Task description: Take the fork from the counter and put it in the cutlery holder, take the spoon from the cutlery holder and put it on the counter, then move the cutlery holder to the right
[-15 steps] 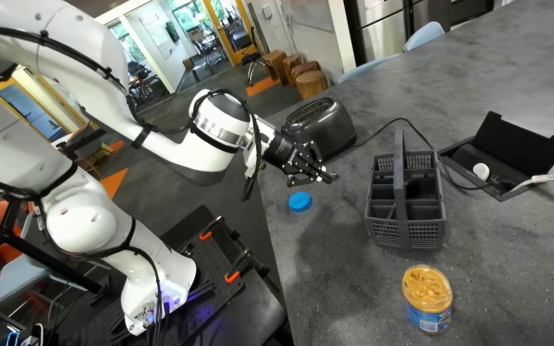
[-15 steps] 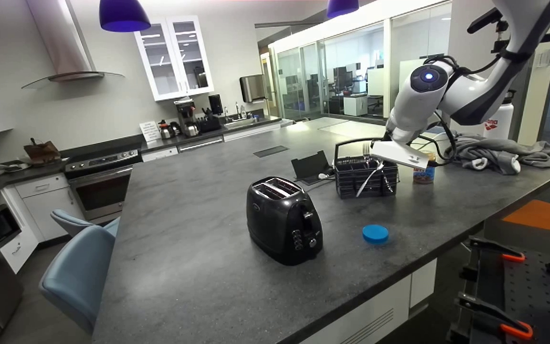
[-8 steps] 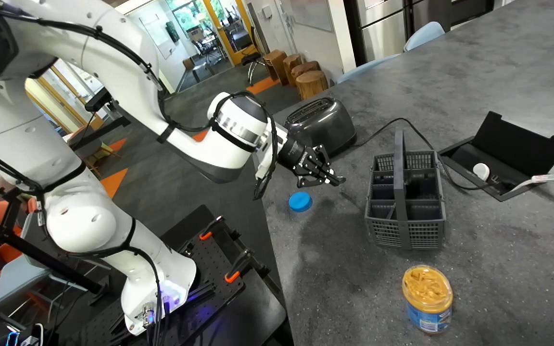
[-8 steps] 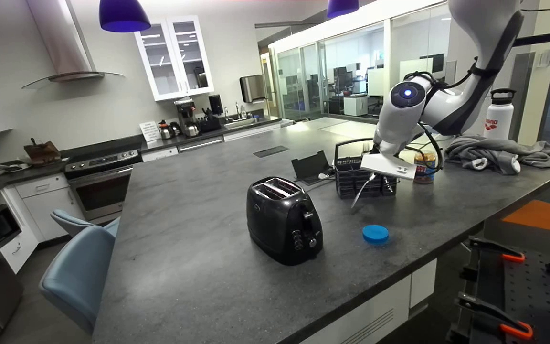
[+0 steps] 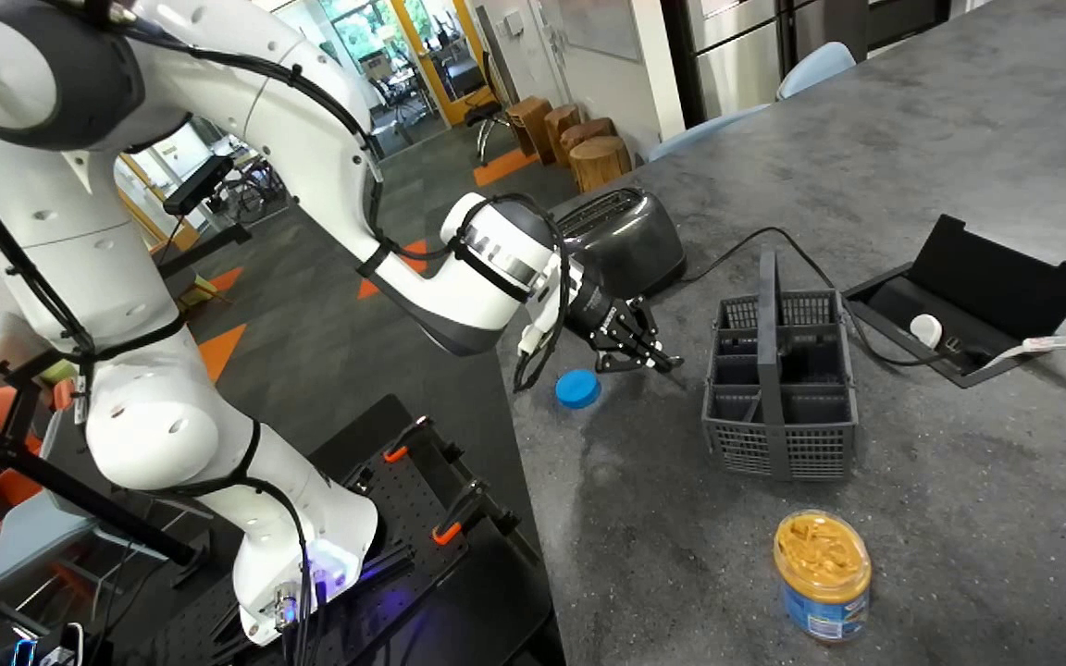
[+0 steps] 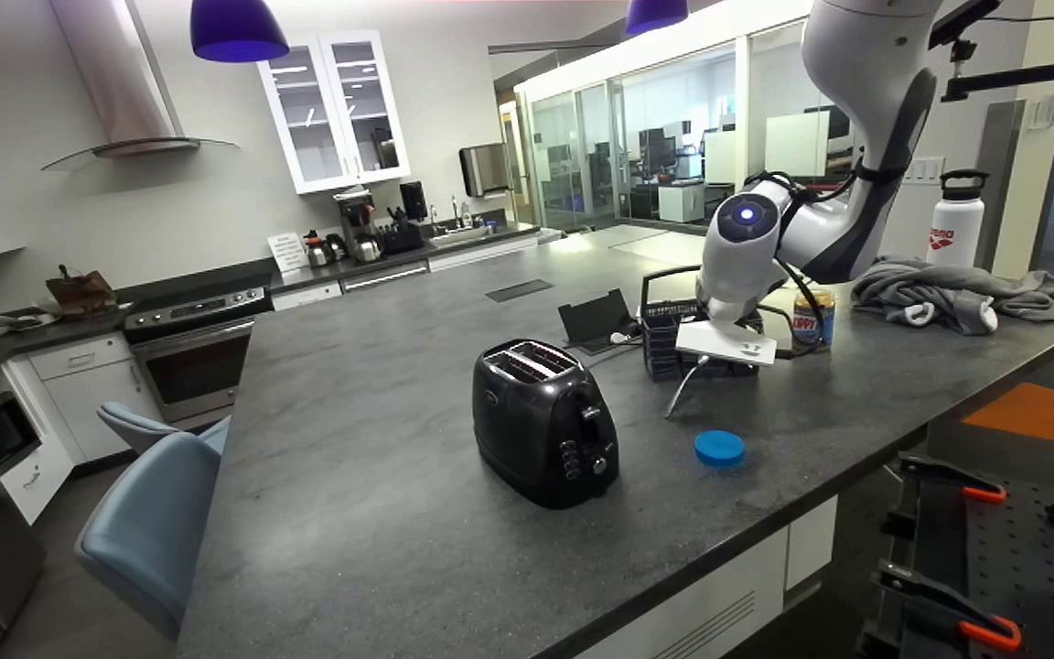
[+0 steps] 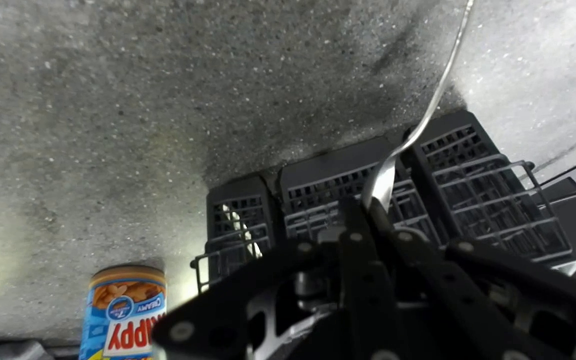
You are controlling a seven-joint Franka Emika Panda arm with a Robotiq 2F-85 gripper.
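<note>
My gripper (image 5: 667,363) is shut on the spoon. In the wrist view its fingers (image 7: 372,212) pinch the wide end of the silver spoon (image 7: 430,110). The spoon's thin handle (image 6: 685,386) points down toward the counter (image 5: 663,555), its shadow apart from it. The dark cutlery holder (image 5: 778,453) stands upright beside the gripper; it is partly behind the arm in an exterior view (image 6: 661,343) and beyond the fingers in the wrist view (image 7: 330,162). The fork is not clearly seen. A shiny strip (image 7: 240,229) shows through the holder's mesh; I cannot tell whether it is the fork.
A black toaster (image 5: 625,245) stands near the arm. A blue lid (image 5: 577,388) lies near the counter edge. An open peanut butter jar (image 5: 823,578) stands near the holder. A cord runs to an open black case (image 5: 968,301). A grey cloth (image 6: 948,293) lies beyond.
My gripper has moved down and over the counter toward the cutlery holder with the spoon in it. The fork's tines, seen above the holder earlier, are now behind the arm.
</note>
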